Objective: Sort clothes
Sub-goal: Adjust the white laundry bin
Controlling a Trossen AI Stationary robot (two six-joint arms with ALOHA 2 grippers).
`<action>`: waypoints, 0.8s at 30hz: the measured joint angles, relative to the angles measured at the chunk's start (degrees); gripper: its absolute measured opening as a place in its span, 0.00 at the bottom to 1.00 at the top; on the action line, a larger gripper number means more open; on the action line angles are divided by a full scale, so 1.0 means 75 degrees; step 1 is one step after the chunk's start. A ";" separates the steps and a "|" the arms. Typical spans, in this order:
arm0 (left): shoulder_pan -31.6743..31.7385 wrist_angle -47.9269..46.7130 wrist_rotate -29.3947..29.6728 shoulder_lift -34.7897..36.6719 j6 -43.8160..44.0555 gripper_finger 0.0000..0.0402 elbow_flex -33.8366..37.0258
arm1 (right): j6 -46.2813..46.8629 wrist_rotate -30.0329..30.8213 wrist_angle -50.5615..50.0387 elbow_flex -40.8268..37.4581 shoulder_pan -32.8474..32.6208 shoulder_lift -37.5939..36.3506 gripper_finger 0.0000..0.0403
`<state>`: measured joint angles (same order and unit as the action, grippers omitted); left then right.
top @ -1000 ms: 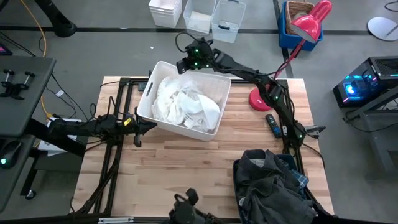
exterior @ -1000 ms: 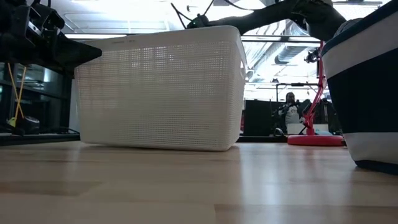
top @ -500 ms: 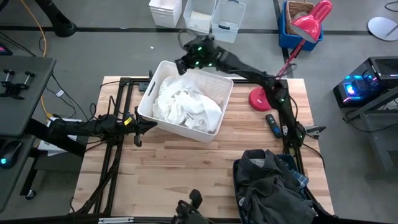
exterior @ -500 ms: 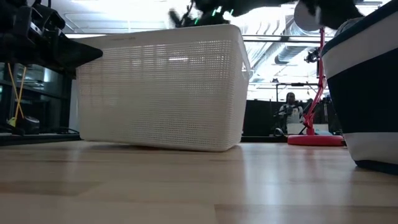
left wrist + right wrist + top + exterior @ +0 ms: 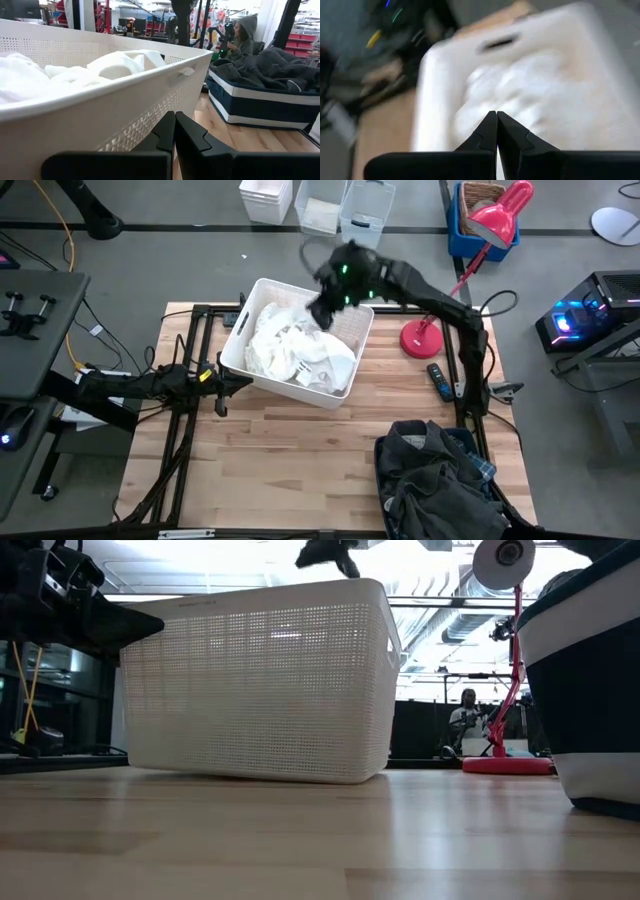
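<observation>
White clothes point(image 5: 295, 350) lie heaped in a white plastic basket point(image 5: 345, 320) on the table's far middle; they also show in the left wrist view point(image 5: 115, 62). Charcoal grey clothes point(image 5: 435, 480) fill a navy bin point(image 5: 260, 107) at the near right. My right gripper point(image 5: 320, 313) hangs shut and empty above the basket's far part, over the white clothes point(image 5: 530, 80); it shows above the rim in the low view point(image 5: 325, 552). My left gripper point(image 5: 228, 382) is shut, low beside the basket's near-left wall point(image 5: 125, 120). My left gripper's shut fingers point(image 5: 172, 137) point level along the basket's near-left wall; I cannot tell whether they touch it.
A red desk lamp point(image 5: 420, 338) and a dark remote point(image 5: 438, 380) sit right of the basket. Clear and white containers point(image 5: 345, 205) stand on the floor beyond the far edge. A seated person point(image 5: 242, 37) shows in the room behind. Bare wood point(image 5: 290, 450) lies in front of the basket.
My right gripper has left the basket's far rim, risen and swung toward the table's right and near side, over the white clothes, staying shut. The basket's right end has shifted a little toward the table's right.
</observation>
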<state>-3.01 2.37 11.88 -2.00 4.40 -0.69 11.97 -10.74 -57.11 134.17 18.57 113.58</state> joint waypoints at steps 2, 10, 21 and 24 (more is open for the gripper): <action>0.0000 0.0000 -0.0011 0.0000 0.0000 0.00 0.0000 | 0.0038 -0.0041 -0.0460 -0.0003 -0.0456 -0.0070 0.00; -0.0003 0.0003 -0.0023 0.0000 -0.0006 0.00 0.0000 | 0.0678 0.0462 -0.1529 0.0000 -0.1995 -0.0274 0.00; -0.0006 0.0002 -0.0023 0.0000 -0.0012 0.00 0.0000 | 0.2852 0.0535 -0.3816 -0.0006 -0.2945 -0.0504 0.00; -0.0006 -0.0003 -0.0023 0.0000 -0.0013 0.00 0.0000 | 0.3436 0.0309 -0.3794 -0.0002 -0.3252 -0.0479 0.00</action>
<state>-3.05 2.35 11.70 -2.00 4.31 -0.69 37.74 -8.43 -85.57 134.15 -5.82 109.98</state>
